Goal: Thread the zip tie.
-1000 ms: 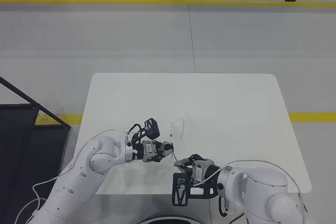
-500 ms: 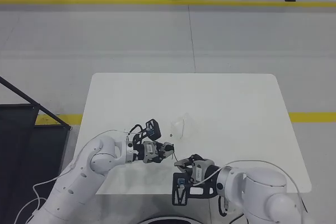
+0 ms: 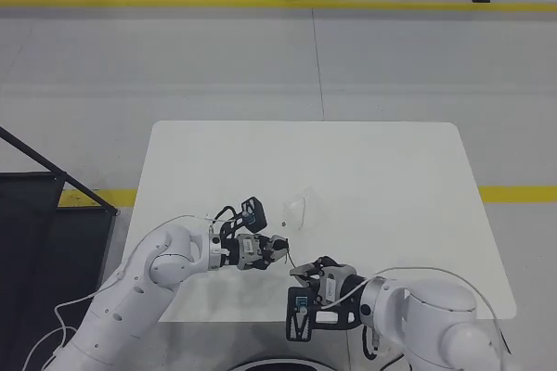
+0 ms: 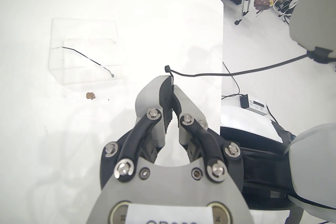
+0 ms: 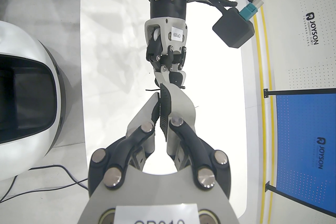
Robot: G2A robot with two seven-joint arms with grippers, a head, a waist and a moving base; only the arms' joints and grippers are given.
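Judging from the tie (image 4: 194, 75), you're mid-thread: your left gripper (image 4: 170, 82) pinches it with the head (image 4: 167, 69) just past its tips, and your right gripper (image 5: 159, 95) clamps the other end beside them. End through the head? Can't tell; pulling tight remains.

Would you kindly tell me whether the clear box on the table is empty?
No, a thin black zip tie lies inside the clear box.

The left pincer (image 4: 172, 86) pinches a black zip tie (image 4: 167, 69) near a clear box (image 4: 84, 51).
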